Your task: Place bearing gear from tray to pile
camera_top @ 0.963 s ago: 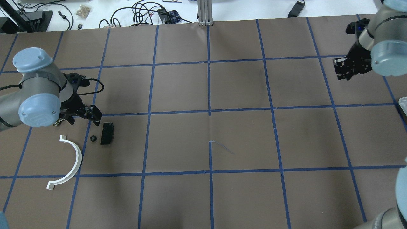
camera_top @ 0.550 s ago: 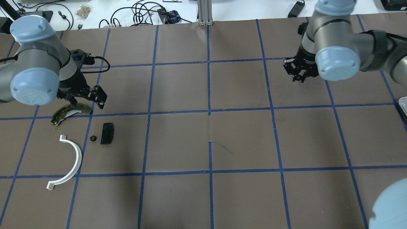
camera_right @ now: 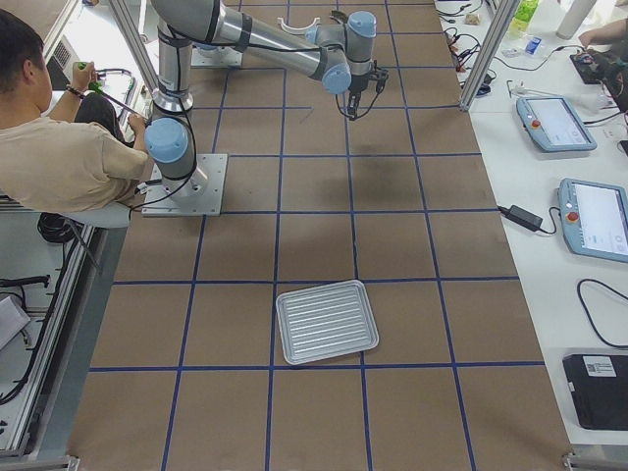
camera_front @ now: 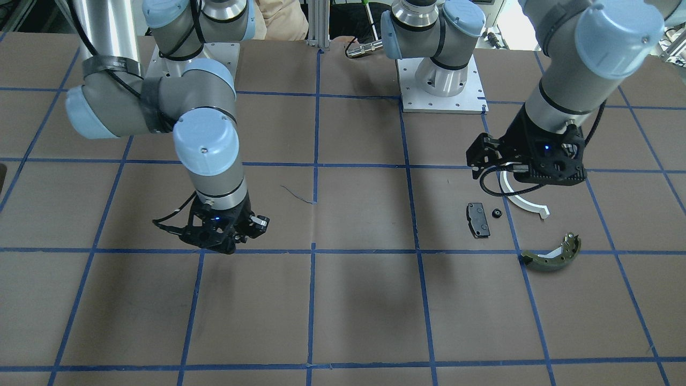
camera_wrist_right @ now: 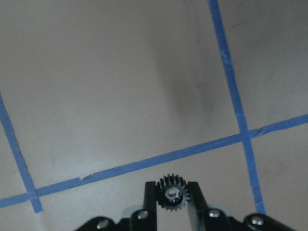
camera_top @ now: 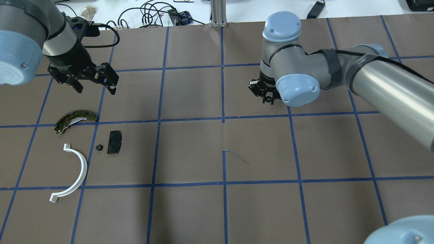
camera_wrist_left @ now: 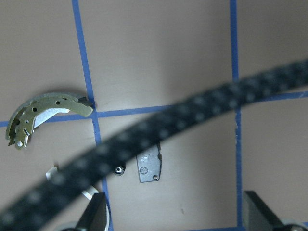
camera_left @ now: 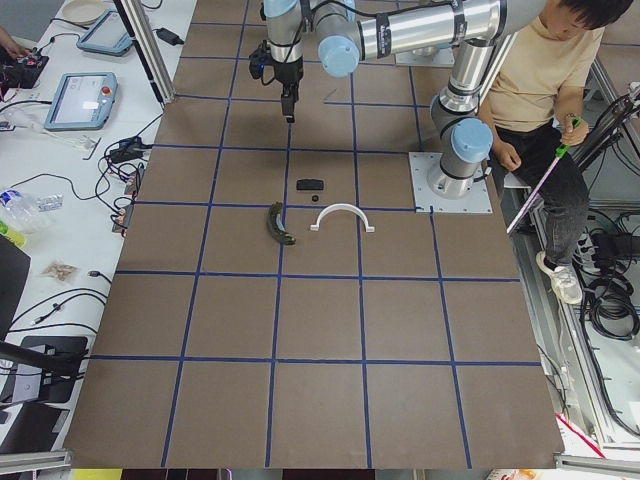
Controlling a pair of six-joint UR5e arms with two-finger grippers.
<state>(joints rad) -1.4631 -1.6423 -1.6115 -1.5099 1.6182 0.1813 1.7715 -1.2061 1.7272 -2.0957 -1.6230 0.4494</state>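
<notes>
My right gripper (camera_top: pixel 268 98) hangs over the table's middle, shut on a small black toothed bearing gear (camera_wrist_right: pixel 172 194) that shows only in the right wrist view. The pile lies at the left: an olive brake shoe (camera_top: pixel 75 119), a white half-ring (camera_top: pixel 76 173), a black pad (camera_top: pixel 114 142) and a small black round part (camera_top: pixel 99 147). My left gripper (camera_top: pixel 95 87) is open and empty, beyond the brake shoe. Its wrist view shows the shoe (camera_wrist_left: pixel 43 113) and the pad (camera_wrist_left: pixel 149 166) below it. The silver ribbed tray (camera_right: pixel 327 321) shows whole only in the exterior right view.
Cables and small gear (camera_top: pixel 152 15) lie on the white bench past the table's far edge. A black cable (camera_wrist_left: pixel 159 139) crosses the left wrist view. A seated person (camera_right: pixel 59 147) is behind the robot bases.
My right arm has swung from the table's right edge to the middle. My left gripper has moved back from the brake shoe, which now lies free on the table.
</notes>
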